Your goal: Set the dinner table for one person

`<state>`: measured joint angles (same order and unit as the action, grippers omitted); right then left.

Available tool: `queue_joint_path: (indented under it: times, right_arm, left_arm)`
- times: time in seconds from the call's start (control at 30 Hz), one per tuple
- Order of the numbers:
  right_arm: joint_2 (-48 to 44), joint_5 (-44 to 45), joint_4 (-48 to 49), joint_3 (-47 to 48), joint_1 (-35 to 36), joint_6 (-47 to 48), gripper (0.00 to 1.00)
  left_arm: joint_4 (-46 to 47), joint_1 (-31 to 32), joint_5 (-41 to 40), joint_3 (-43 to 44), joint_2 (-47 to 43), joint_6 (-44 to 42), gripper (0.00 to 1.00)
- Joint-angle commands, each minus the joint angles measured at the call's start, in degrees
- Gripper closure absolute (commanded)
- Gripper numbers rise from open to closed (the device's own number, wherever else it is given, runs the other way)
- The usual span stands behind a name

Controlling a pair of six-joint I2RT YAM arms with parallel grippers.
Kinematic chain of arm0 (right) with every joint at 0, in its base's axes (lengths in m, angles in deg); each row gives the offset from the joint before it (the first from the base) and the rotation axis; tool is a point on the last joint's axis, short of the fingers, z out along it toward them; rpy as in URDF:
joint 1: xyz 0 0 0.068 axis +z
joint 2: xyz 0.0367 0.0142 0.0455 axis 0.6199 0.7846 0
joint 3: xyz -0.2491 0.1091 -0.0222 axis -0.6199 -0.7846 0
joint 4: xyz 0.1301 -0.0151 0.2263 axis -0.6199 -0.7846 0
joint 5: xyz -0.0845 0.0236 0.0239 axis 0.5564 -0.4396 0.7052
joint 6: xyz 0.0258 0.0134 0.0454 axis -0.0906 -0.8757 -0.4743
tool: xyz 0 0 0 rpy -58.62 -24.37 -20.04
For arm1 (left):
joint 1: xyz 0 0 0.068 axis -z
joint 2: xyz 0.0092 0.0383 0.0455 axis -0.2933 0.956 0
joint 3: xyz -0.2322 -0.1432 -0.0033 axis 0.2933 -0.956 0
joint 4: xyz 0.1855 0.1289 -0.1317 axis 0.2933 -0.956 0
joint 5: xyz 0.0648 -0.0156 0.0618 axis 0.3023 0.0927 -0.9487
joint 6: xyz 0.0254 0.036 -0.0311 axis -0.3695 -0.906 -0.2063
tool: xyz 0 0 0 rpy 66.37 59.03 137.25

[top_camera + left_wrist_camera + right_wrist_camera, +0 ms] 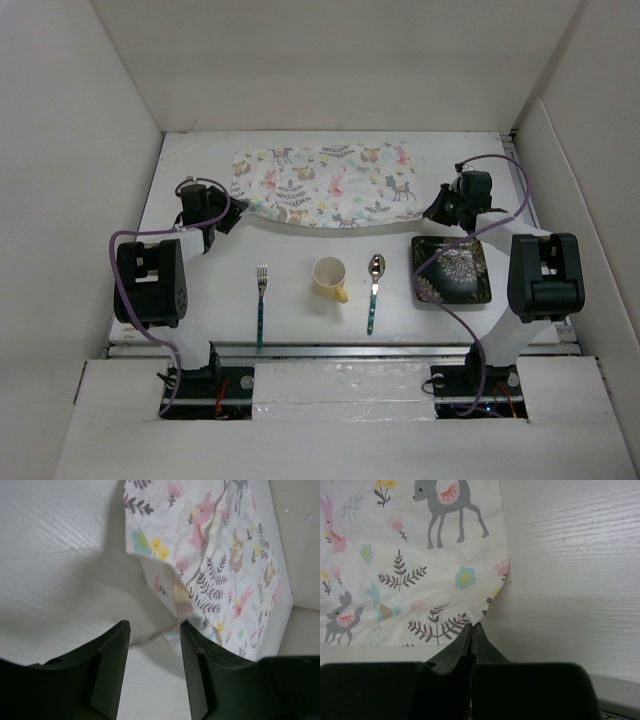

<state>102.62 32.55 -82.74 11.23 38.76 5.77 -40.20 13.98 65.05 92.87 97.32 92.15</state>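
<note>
White walls box in the dinner table, a large plain white tabletop that fills the middle of the overhead view. Every other item sits on it.

Along its far side lies a pastel animal-print placemat, printed with deer, rabbits and flowers. Its near edge bows toward the arms, and its two near corners are drawn outward.

At the placemat's near left corner is the left gripper. In the left wrist view, the left gripper has its dark jaws parted. The folded, raised corner of the placemat hangs in the gap between them, released rather than pinched.

At the placemat's near right corner is the right gripper. In the right wrist view, the right gripper is clenched tight on the very tip of that corner of the placemat, which lifts slightly off the table.

On the arms' side of the placemat, four things stand in a row, well apart from one another. From left to right:
- a fork with a teal handle
- a pale yellow cup
- a spoon with a teal handle
- a dark square plate with a floral pattern, just beside the placemat's right corner
</note>
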Motion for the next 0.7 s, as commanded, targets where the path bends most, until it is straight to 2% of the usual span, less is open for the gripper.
queue_joint_path:
  times: [0.0,0.1,0.23,0.27,0.33,0.37,0.4,0.43,0.5,0.57,0.6,0.63,0.67]
  right_arm:
    - [-4.1,0.2,2.0,-1.7,-0.3,-0.1,1.0]
    - [-5.9,0.8,2.0,-3.6,-0.3,0.1,0.99]
    - [-7.9,1.7,0.2,-4.0,0.2,0.4,0.91]
    - [-8.9,2.3,-0.1,-4.1,0.3,0.6,0.83]
    - [-10.0,3.6,-1.2,-3.7,0.3,1.0,0.71]
    - [-11.6,5.9,-1.7,-3.0,0.8,1.0,0.58]
    - [-11.6,6.0,-1.7,-3.0,0.8,1.0,0.58]
    - [-12.1,6.6,-1.8,-2.7,0.8,1.0,0.55]
    - [-12.9,8.4,-3.9,-1.8,1.3,1.2,0.48]
    - [-12.8,9.5,-4.4,-1.3,1.8,1.5,0.45]
    - [-12.5,9.6,-4.2,-1.2,1.8,1.6,0.45]
    - [-12.5,9.8,-3.8,-1.6,2.4,1.4,0.48]
    - [-12.5,10.8,-3.5,-2.1,2.4,1.1,0.71]
  left_arm:
    - [-2.2,-0.2,-4.8,-2.9,-6.7,-0.4,0.57]
    - [-2.7,-0.2,-10.3,-5.6,-13.8,0.6,0.56]
    - [-5.4,0.4,-17.9,-5.4,-22.4,0.5,0.56]
    - [-5.6,1.1,-19.1,-5.0,-23.0,-0.6,0.56]
    - [-7.7,1.9,-21.8,-2.5,-22.9,-2.1,0.56]
    - [-10.2,2.7,-21.9,-0.2,-21.2,-3.9,0.53]
    - [-10.2,2.7,-21.9,0.8,-21.2,-3.9,0.53]
    - [-10.3,2.7,-21.5,1.6,-19.1,-4.1,0.49]
    - [-10.4,2.7,-18.7,5.4,-15.7,-5.8,0.47]
    - [-12.3,2.7,-16.3,10.0,-8.6,-7.5,0.46]
    - [-16.1,3.2,-16.3,15.7,-5.7,-9.1,0.46]
    - [-16.8,4.1,-16.3,17.5,-1.5,-10.0,0.46]
    - [-17.0,4.1,-16.1,19.1,0.2,-11.1,0.46]
